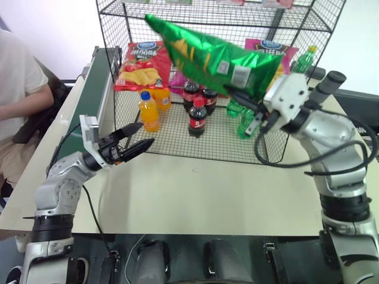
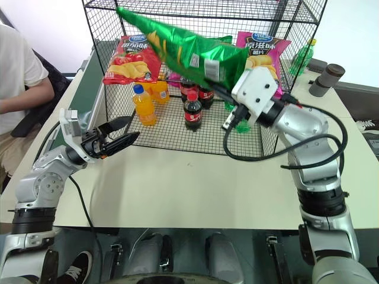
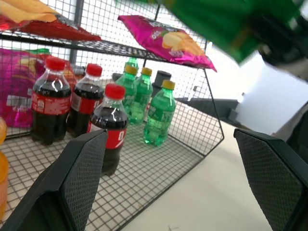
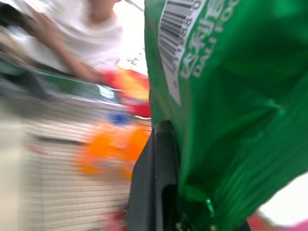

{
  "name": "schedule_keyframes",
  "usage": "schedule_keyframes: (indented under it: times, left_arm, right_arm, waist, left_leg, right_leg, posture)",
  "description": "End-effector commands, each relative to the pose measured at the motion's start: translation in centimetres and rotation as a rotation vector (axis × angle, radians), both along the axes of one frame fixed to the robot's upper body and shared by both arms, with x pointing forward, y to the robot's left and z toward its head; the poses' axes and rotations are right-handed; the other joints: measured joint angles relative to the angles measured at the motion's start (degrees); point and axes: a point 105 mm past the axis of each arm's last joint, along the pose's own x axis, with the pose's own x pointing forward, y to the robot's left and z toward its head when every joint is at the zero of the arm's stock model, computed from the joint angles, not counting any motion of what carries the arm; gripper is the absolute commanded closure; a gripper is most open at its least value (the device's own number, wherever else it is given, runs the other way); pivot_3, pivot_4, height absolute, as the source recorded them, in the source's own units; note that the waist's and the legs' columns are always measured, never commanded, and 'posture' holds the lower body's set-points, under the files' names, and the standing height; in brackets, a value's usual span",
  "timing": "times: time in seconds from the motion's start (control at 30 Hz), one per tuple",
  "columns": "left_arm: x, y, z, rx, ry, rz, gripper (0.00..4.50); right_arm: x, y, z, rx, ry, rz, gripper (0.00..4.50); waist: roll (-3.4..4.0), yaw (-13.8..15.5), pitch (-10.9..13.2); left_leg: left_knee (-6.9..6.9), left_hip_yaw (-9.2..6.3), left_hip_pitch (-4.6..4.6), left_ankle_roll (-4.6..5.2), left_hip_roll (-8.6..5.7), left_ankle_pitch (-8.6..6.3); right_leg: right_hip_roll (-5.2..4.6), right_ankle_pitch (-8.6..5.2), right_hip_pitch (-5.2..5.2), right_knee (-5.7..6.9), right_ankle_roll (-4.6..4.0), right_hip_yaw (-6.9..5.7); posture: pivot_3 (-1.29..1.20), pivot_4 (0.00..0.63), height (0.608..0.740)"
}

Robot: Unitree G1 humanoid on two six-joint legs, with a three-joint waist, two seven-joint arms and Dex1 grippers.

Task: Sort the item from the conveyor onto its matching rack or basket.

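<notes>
From the head view, the right gripper pinches the shiny green chip bag, held up in front of the big black wire rack. The left gripper is wide open above the pale desk, holding nothing. In the left wrist view, its two black fingers stand far apart

Head stereo pair looks down, both on rack; wrist cams close-up.

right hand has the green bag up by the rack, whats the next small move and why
Probably carry the green chip bag a bit further forward over the rack's chip shelf before letting go. The right hand is shut on its lower end and it hangs tilted across the rack's front; red and pink chip bags lie on that shelf.
</notes>
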Motion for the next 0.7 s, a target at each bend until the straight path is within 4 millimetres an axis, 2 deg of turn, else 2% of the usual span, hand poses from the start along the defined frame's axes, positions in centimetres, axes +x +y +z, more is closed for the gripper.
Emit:
schedule_keyframes:
  times: [0.03, 0.13, 0.3, 0.43, 0.5, 0.57, 0.7]
  left_arm:
    - [-0.1, -0.2, 0.7, -0.009, -0.034, 0.004, 0.04]
    - [-0.3, -0.3, -0.1, -0.006, -0.011, 0.004, 0.04]
    - [-0.6, -0.3, -0.2, -0.062, 0.007, 0.013, 0.04]
    - [-0.7, 0.0, -0.5, -0.070, 0.007, 0.028, 0.04]
    - [-0.7, 0.0, -0.5, -0.080, 0.015, 0.029, 0.04]
    - [-0.9, -0.1, -0.3, -0.086, 0.010, 0.024, 0.04]
    - [-0.8, -0.6, -0.4, -0.094, 0.004, 0.025, 0.04]
  right_arm:
    - [1.8, -0.3, -0.8, -0.144, -0.100, -0.122, 4.50]
    - [3.6, -0.3, -2.0, -0.317, -0.203, -0.224, 4.50]
    - [5.0, 0.5, 0.3, -0.320, -0.428, -0.343, 4.50]
    - [5.7, 1.1, -0.6, -0.382, -0.539, -0.405, 4.50]
    - [5.8, 1.0, 0.1, -0.400, -0.600, -0.442, 4.50]
    - [7.0, 0.4, -0.3, -0.454, -0.577, -0.499, 4.50]
    - [9.9, 0.3, 0.0, -0.369, -0.508, -0.581, 4.50]
  waist:
    - [0.00, 0.06, 0.00]
    - [0.01, -0.07, 0.00]
    - [0.02, -0.40, 0.01]
    - [0.02, -0.33, 0.01]
    - [0.02, -0.26, 0.01]
    - [0.02, -0.26, 0.01]
    - [0.02, -0.70, 0.01]
  left_leg:
    - [0.00, 0.00, 0.00, 0.00, 0.00, 0.00]
    - [0.00, 0.07, 0.00, 0.01, -0.01, 0.00]
    - [-0.01, 0.16, -0.01, -0.20, 0.03, 0.12]
    - [-0.03, 0.14, 0.00, -0.35, 0.04, 0.20]
    - [-0.03, 0.18, 0.00, -0.37, 0.03, 0.21]
    - [-0.02, 0.19, -0.01, -0.38, 0.02, 0.22]
    - [-0.01, 0.21, 0.02, -0.38, 0.02, 0.22]
  right_leg:
    - [-0.01, 0.00, 0.00, -0.01, 0.00, 0.00]
    - [-0.03, 0.00, -0.02, -0.02, 0.01, 0.04]
    - [-0.01, 0.00, -0.15, 0.07, 0.01, 0.10]
    - [0.00, 0.00, -0.13, 0.07, 0.00, 0.10]
    - [-0.04, 0.00, -0.13, 0.06, 0.00, 0.11]
    - [-0.05, 0.00, -0.13, 0.06, 0.00, 0.12]
    - [-0.03, 0.01, -0.12, 0.10, -0.01, 0.13]
  posture:
    - [0.00, 0.150, 0.740]
    - [0.00, 0.150, 0.740]
    - [0.00, 0.150, 0.740]
    - [0.00, 0.150, 0.740]
    - [0.00, 0.150, 0.740]
    - [0.00, 0.150, 0.740]
    - [0.00, 0.150, 0.740]
